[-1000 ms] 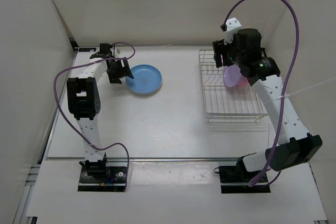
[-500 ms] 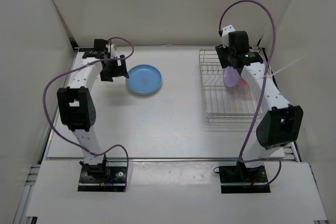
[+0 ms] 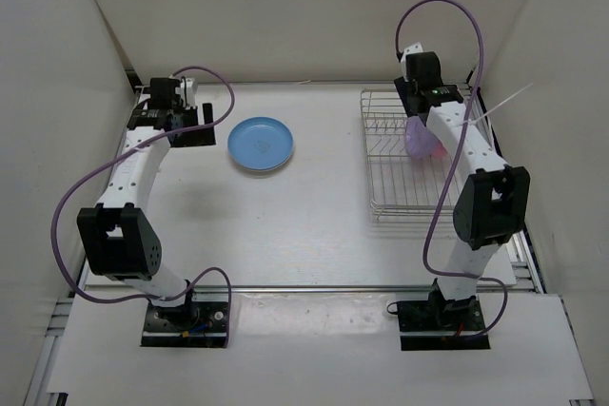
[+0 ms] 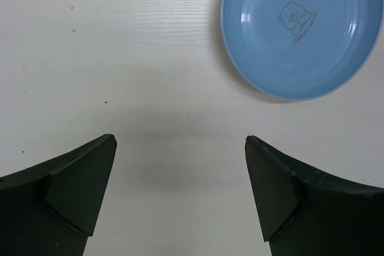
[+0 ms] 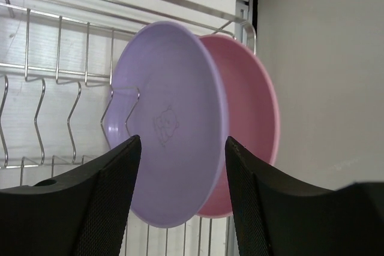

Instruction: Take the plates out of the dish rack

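1. Across the desk (image 3: 285,225) both arms have shifted in the last second. The left has drawn back from the blue plate toward the left edge, and the right has folded down from high up onto the rack's far end.
2. The rack (image 3: 419,192) stands on the desk's right side, with two plates upright at its far right end.
3. The blue plate (image 3: 261,145) lies flat on the desk, well apart from the rack, so it looks already unloaded.
4. The purple plate (image 5: 165,124) stands just in front of the pink plate (image 5: 255,106), with little gap between them.
5. The left gripper (image 4: 180,142) is wide and empty over bare desk near the blue plate.
6. The right gripper (image 5: 183,142) is partway open, its jaws framing the purple plate's lower part. Nothing appears to be gripped yet.
7. The step in hand is probably taking the purple plate. Done well, the gripper pinches only its rim and keeps the far jaw clear of the pink one. It then lifts straight up out of the dividers before swinging toward the desk.
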`<action>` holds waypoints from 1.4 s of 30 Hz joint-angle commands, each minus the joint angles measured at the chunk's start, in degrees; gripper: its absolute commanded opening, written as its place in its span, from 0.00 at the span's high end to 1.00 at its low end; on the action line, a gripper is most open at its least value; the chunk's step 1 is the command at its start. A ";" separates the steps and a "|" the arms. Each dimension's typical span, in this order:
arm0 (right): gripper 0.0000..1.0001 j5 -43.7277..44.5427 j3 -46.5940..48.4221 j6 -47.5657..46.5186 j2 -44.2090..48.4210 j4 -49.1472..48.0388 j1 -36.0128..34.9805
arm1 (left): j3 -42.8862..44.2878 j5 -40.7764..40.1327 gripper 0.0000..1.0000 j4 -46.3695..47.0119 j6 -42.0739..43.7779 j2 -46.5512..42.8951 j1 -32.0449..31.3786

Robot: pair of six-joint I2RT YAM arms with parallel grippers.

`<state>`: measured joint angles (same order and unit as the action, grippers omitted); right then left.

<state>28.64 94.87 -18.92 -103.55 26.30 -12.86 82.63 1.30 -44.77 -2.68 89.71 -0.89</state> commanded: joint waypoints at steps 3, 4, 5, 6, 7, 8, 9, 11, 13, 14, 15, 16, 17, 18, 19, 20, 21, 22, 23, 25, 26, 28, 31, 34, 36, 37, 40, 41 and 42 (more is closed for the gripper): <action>0.38 2.73 2.86 -0.94 1.51 -3.28 0.65 | -1.77 -0.25 0.00 0.92 1.01 -1.12 0.89; 0.38 2.73 2.86 -0.95 1.51 -3.28 0.65 | -1.77 0.36 0.00 0.92 0.40 -1.12 0.89; 0.38 3.26 2.86 -0.95 1.51 -3.89 0.65 | -1.77 0.37 0.00 0.92 0.39 -1.12 0.89; 0.38 3.26 2.86 -1.56 0.98 -3.89 1.43 | -1.77 0.98 0.00 0.92 0.39 -1.12 0.89; 0.38 3.26 2.86 -1.56 0.98 -3.89 1.44 | -1.77 0.98 0.00 0.92 -0.13 -1.12 0.89; 0.38 3.26 2.86 -1.56 0.37 -3.89 2.22 | -1.77 1.59 0.00 0.92 -0.13 -1.12 0.89; 0.38 3.26 2.86 -1.56 -0.16 -3.89 3.01 | -1.77 1.60 0.00 0.92 -0.14 -1.12 0.89; 0.39 3.26 2.86 -0.95 -0.16 -3.89 3.72 | -1.77 1.60 0.00 0.92 -0.14 -1.12 0.89; 0.42 3.26 2.86 -0.25 -0.69 -3.89 4.34 | -1.25 1.60 0.00 0.92 -0.14 -1.12 0.89; 0.47 2.56 2.86 -0.24 -0.69 -3.89 4.34 | -1.24 1.60 0.00 0.92 -0.14 -1.12 0.89; 0.49 2.56 2.86 -0.24 -0.69 -3.89 4.86 | -1.24 1.60 0.00 0.92 -0.14 -1.12 0.89; 0.52 2.56 2.86 -0.24 -0.69 -3.89 4.86 | -1.24 1.60 0.00 0.92 -0.14 -1.12 0.89; 0.54 2.56 2.86 0.28 -1.21 -3.89 4.86 | -1.24 1.60 0.00 0.92 -0.14 -1.12 0.89; 0.54 2.56 2.86 0.28 -1.22 -3.89 4.86 | -1.24 2.21 0.00 0.92 -0.14 -1.12 0.89; 0.54 2.56 2.86 0.28 -1.74 -3.89 4.86 | -1.24 2.22 0.00 0.92 -0.14 -1.12 0.89; 0.55 2.56 2.86 0.81 -1.75 -3.89 4.86 | -1.24 2.22 0.00 0.92 -0.14 -1.12 0.89; 0.56 2.04 2.86 0.81 -1.75 -3.37 4.86 | -1.24 2.22 0.00 0.92 -0.14 -1.12 0.89; 0.61 2.03 2.86 0.81 -1.75 -3.37 4.86 | -1.24 2.22 0.00 0.92 -0.14 -1.12 0.89; 0.67 2.03 2.86 1.33 -1.75 -3.37 4.86 | -1.24 2.22 0.00 0.92 -0.14 -1.12 0.89; 0.69 2.03 2.86 1.34 -2.27 -2.84 4.86 | -1.24 2.22 0.00 0.92 -0.14 -1.12 0.89; 0.69 2.55 2.86 1.86 -2.27 -2.84 4.86 | -1.24 2.22 0.00 0.92 -0.14 -1.12 0.89; 0.74 2.56 2.86 1.87 -2.27 -2.84 4.86 | -1.24 2.82 0.00 0.92 -0.14 -1.12 1.50; 0.83 5.01 3.39 2.39 -2.80 -2.84 4.34 | -1.24 3.36 0.00 0.92 -0.14 -1.12 2.03; 0.85 5.55 3.39 2.39 -2.80 -2.84 4.34 | -1.24 3.97 0.00 0.92 -0.14 -1.12 2.03; 0.85 6.86 3.92 1.87 -2.80 -2.31 3.72 | -1.24 3.97 0.00 0.92 -0.66 -1.12 2.55; 0.85 6.86 3.92 1.87 -2.80 -2.31 3.72 | -1.24 4.50 0.00 0.92 -0.66 -1.12 2.56; 0.87 8.70 3.92 1.34 -2.80 -2.31 3.11 | -1.24 4.50 0.00 0.92 -0.66 -0.59 2.56; 0.89 8.71 3.92 1.34 -2.80 -2.31 3.11 | -1.24 5.02 0.00 0.92 -0.66 -0.59 2.56; 0.90 9.67 3.92 0.82 -2.80 -2.31 2.58 | -1.24 5.03 0.00 0.92 -0.66 -0.59 2.56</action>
<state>35.07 95.88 -18.17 -106.37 25.71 -9.47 80.97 4.67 -44.56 -2.98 89.78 1.39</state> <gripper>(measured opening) 0.119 0.995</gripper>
